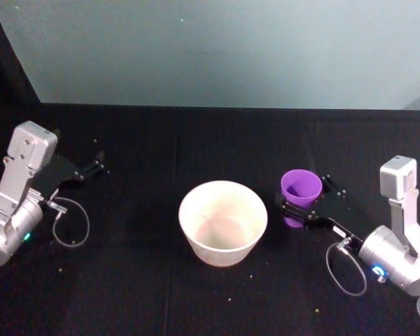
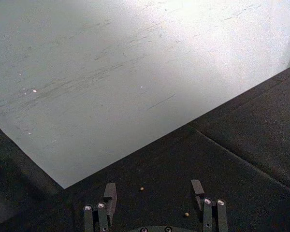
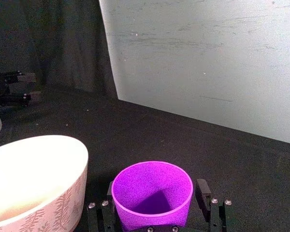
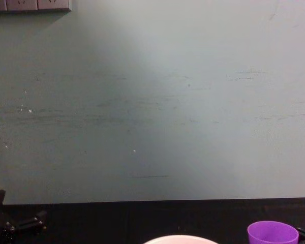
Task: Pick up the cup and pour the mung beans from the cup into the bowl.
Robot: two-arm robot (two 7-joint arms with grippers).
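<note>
Pale bowl point(image 1: 222, 222) centre, inside bare, upright purple cup point(image 1: 300, 187) beside it between right tool's open fingers, left tool point(image 2: 154, 194) fingers apart.

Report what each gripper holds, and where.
Right gripper has its open fingers around the cup's lower body. Left gripper is open, holding nothing.

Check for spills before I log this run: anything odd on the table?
A few stray beans lie scattered on the black cloth near the bowl. The cup stands upright between the right gripper's fingers.
</note>
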